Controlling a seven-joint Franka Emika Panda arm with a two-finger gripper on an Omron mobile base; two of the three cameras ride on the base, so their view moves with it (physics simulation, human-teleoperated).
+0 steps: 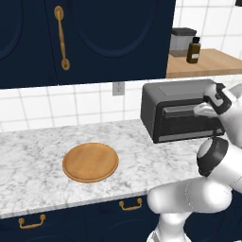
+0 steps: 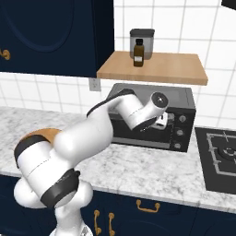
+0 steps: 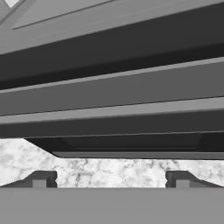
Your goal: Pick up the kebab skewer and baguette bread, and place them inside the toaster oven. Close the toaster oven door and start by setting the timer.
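Observation:
The dark toaster oven [image 1: 163,94] [image 2: 184,99] stands on the marble counter at the right, below a wooden shelf. Its toaster oven door [image 1: 182,128] stands upright and looks shut or nearly so. My gripper [image 1: 201,109] [image 2: 162,122] [image 3: 110,179] hovers right at the grey handle bar [image 3: 112,92] along the door's top. It is open, with both fingertips [image 3: 41,178] wide apart and nothing between them. The knob panel [image 2: 180,131] sits just right of my hand. The kebab skewer and baguette bread are out of view.
A round wooden board [image 1: 90,161] [image 2: 39,134] lies on the counter left of the oven. The shelf [image 2: 152,69] above carries a brown bottle [image 1: 193,50] and a grey canister [image 1: 182,41]. A black hob [image 2: 221,156] lies to the right. Dark cupboards hang overhead.

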